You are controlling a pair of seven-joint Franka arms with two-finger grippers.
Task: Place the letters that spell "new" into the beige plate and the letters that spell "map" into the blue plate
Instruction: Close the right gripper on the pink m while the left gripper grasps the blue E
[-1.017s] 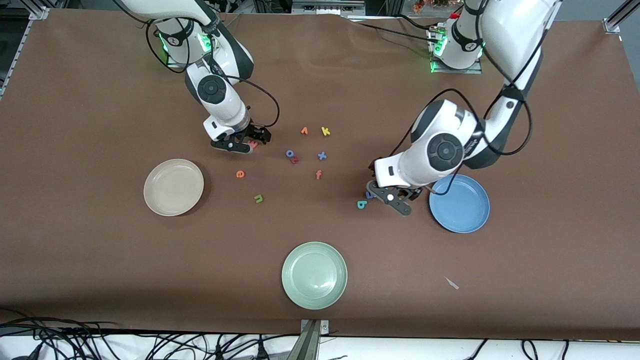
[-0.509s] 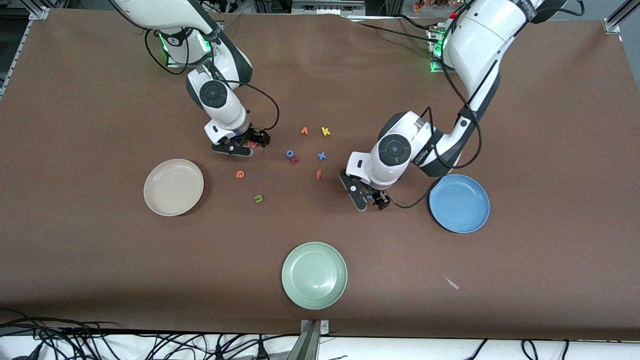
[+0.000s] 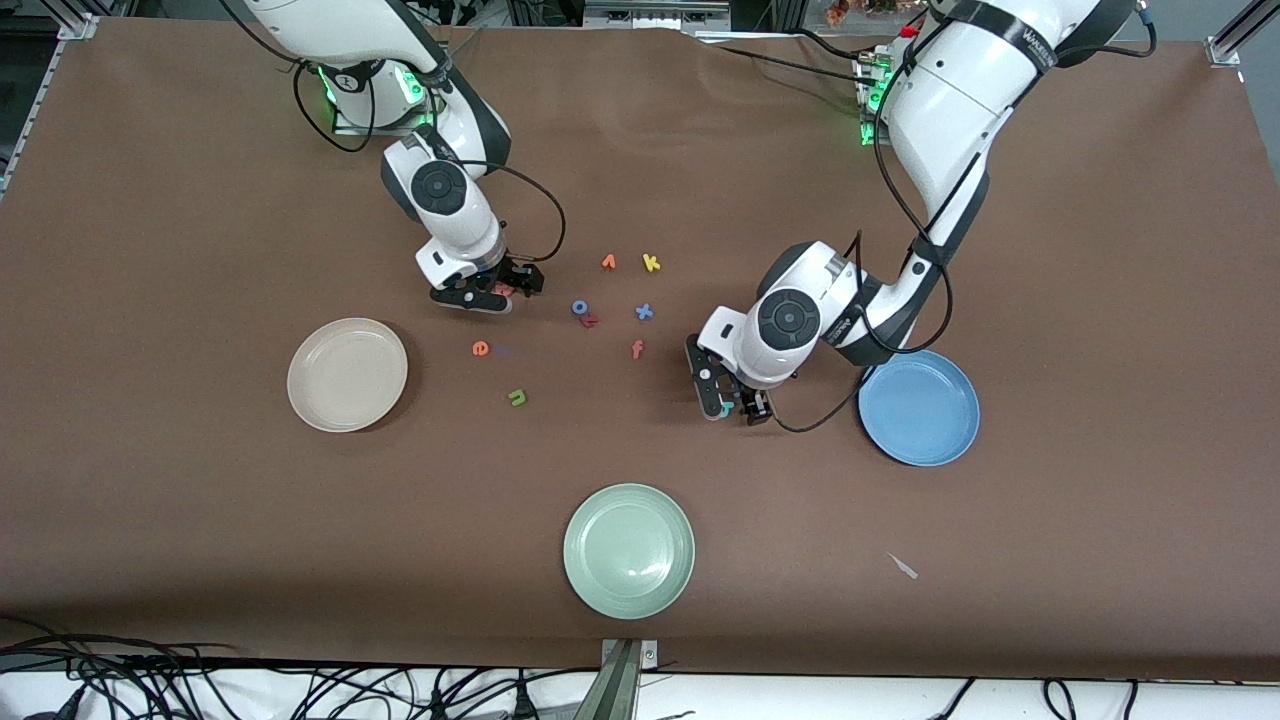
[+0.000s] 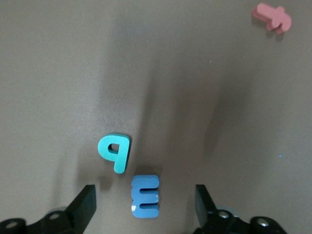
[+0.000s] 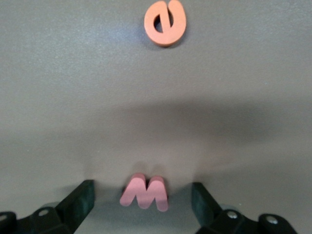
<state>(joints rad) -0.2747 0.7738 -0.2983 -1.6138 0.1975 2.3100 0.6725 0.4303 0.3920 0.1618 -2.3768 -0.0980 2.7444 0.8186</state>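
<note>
While both arms are down low at the table, the left gripper (image 4: pixel 145 204) has its fingers spread with the blue m (image 4: pixel 145 196) sitting between them, not touched by either one. The teal p (image 4: pixel 115 151) lies just beside that m on the brown table (image 3: pixel 1100 300), and both are near the blue plate (image 3: pixel 919 407), which has nothing in it. The orange-red f (image 4: pixel 273 18) is well off from them, toward the middle of the table.

The right gripper (image 5: pixel 142 202) is the same deal: fingers apart, pinkish-red w (image 5: pixel 145 192) between them, no contact I can see. The orange e (image 5: pixel 165 22) is a bit nearer the front camera, the green n (image 3: pixel 517 398) nearer still. The beige plate (image 3: pixel 347 374) sits near those two, toward the right arm's end of the table.
</note>
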